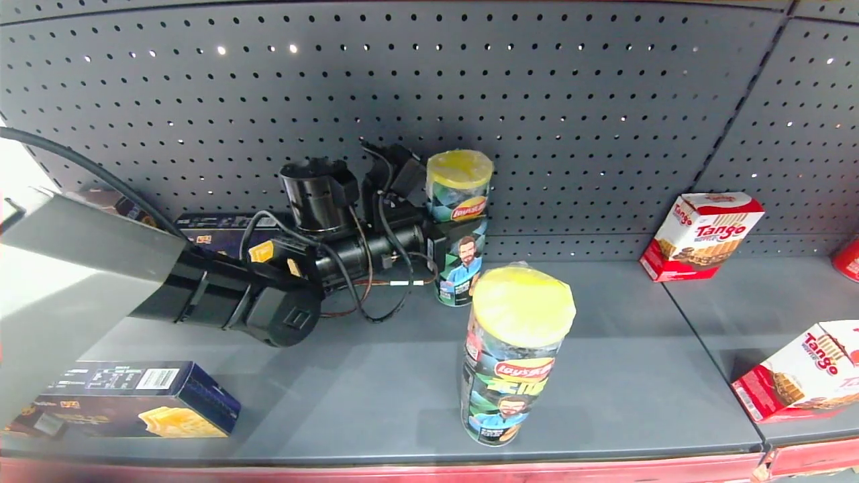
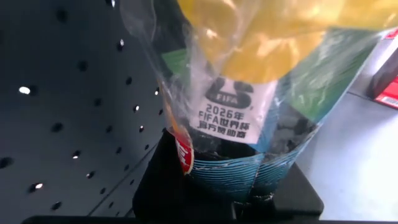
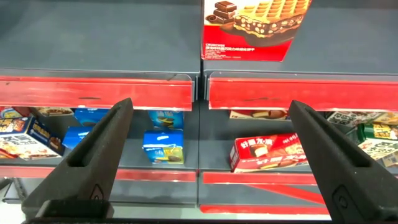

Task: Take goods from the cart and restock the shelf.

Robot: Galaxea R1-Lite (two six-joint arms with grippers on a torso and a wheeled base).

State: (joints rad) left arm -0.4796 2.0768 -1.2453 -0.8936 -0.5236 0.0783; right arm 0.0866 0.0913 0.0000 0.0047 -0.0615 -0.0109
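The grey shelf has a pegboard back. The left gripper comes in from the left, its jaws pinching a yellow-lidded chip canister around its middle. That canister is upright at the back, just before the pegboard. A second chip canister stands apart from it, near the front edge. A dark blue box lies front left and a wafer box leans back right. The right gripper, jaws spread wide and empty, faces red-edged lower shelves.

Left gripper clamps can; right gripper jaws apart.
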